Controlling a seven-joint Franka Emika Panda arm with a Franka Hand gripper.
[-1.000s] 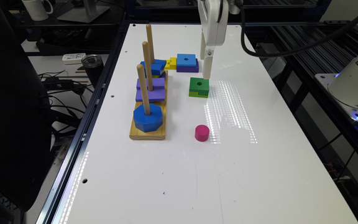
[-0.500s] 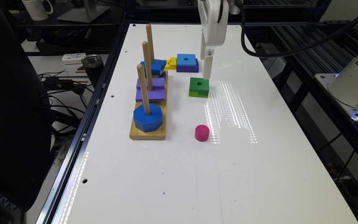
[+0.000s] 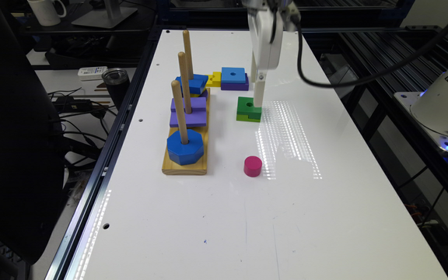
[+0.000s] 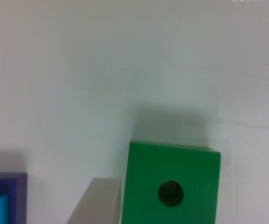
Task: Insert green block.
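Wrist view shows the gripper [image 4: 186,205] parted, one finger just beside one flank of the green block [image 4: 172,184] and the other finger well off the opposite flank, at the picture's edge, so nothing is gripped. In the exterior view the green block [image 3: 249,109] lies flat on a lime-green block, right of the wooden peg base [image 3: 185,165] and just nearer than the blue-over-purple square block [image 3: 234,78]. Risks, as judged: the straddle is lopsided, so closing may shove or twist the block before both fingers bear on it; a skewed hold would leave the centre hole off line with a peg, and the block could jam on the tip or rock the base. Carrying it across also risks striking the tall pegs. Count: three pegs on the base; one blue octagonal block [image 3: 185,147] on the nearest peg; one purple block [image 3: 189,112] on the middle peg; one blue block [image 3: 193,83] at the farthest peg, with something beneath it that cannot be made out; one yellow piece [image 3: 213,79]; one magenta cylinder [image 3: 252,166]; one green block on a lime-green one.
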